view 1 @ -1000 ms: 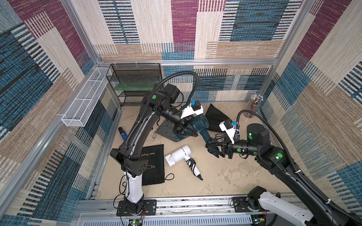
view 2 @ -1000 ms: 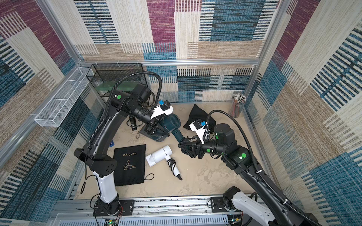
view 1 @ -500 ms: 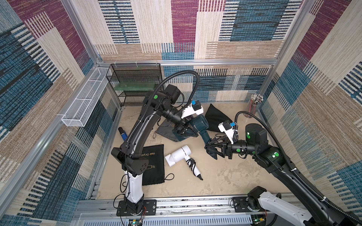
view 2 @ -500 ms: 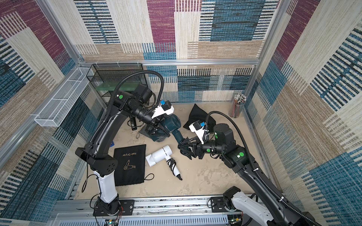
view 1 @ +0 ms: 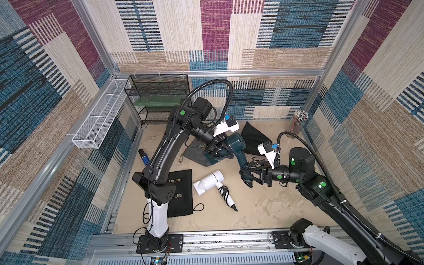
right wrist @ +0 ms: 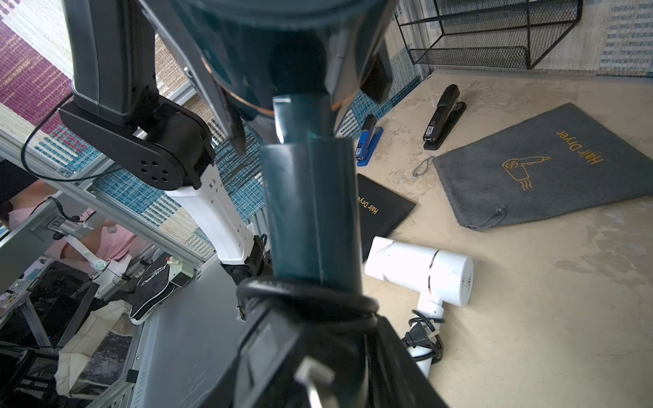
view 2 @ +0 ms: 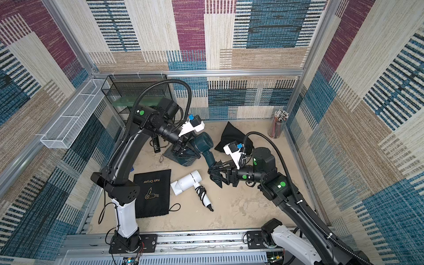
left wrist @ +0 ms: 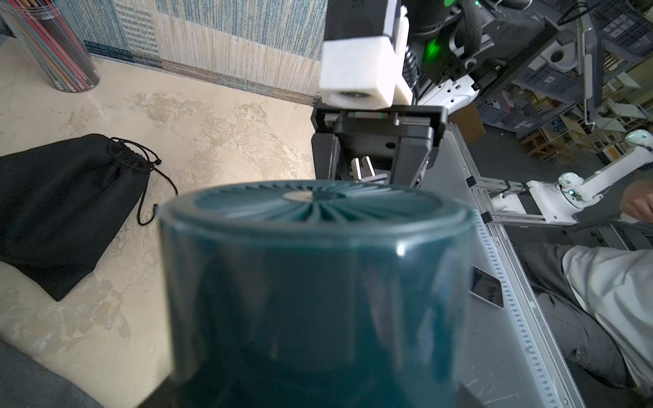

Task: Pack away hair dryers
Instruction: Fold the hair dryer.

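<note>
A dark teal hair dryer hangs above the table between both arms. My left gripper is shut on its fat barrel, which fills the left wrist view. My right gripper is shut on the lower end of the handle, where the black cord is bundled. A white hair dryer lies on its side on the table in front of them, its corded handle pointing towards the front; it also shows in the other top view and in the right wrist view.
A grey pouch lies under the left gripper. One black pouch lies by the left arm's base, another black pouch at the back. A blue stapler and a black stapler sit left. Wire rack, white basket, pencil cup.
My right gripper has edged left onto the teal dryer's handle end and its jaws have narrowed around it. The left gripper keeps hold of the barrel.
</note>
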